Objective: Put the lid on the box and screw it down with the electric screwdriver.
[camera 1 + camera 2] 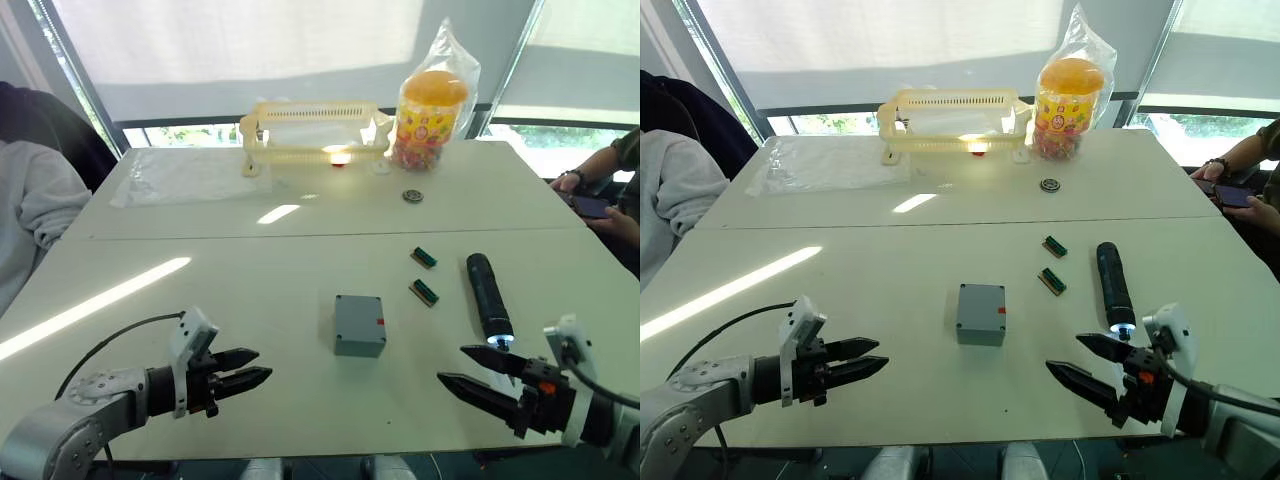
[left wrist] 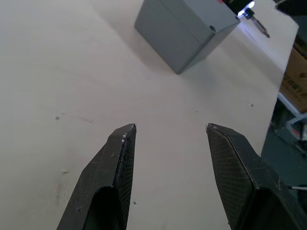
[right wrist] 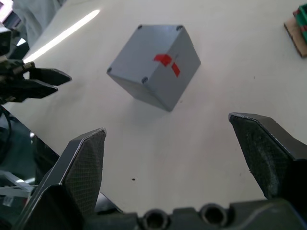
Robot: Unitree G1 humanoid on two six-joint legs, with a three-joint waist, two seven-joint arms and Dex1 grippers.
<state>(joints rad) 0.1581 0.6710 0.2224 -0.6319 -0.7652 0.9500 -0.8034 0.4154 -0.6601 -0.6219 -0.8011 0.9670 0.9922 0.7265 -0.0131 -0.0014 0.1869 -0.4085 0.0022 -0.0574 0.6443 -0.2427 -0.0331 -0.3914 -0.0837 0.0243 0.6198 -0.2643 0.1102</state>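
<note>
Left claw [image 1: 243, 368]: released, fingers spread, nothing between them, low over the bench [image 1: 250, 280] at its near edge.
Right claw [image 1: 477, 372]: released and wide, empty, also low at the near edge.
Box [image 1: 360, 325]: on the bench between the two claws and a little beyond them, nearer the right claw; a red mark on the side facing the right claw. Its top looks closed, with a screw hole at each corner that I can see in the right wrist view, so the lid appears to be seated on it already, as far as I can judge.
Electric screwdriver [image 1: 488, 296]: lying just beyond the right claw, its lit tip pointing back at the claw, body running away from it.
Risk, screwdriver: round body may roll off under a poor pinch; a grip near the tip would leave the bit hard to aim.
Risk, box: it is light and unheld, so it could slide or turn under the bit.
Risk, green parts [image 1: 424, 275]: two small pieces beyond the box, beside the screwdriver, easily swept by the right arm.
Basket [image 1: 310, 130]: far side, contents not clear.
Jar [image 1: 430, 115]: bagged, beside the basket, holding colourful sweets.
</note>
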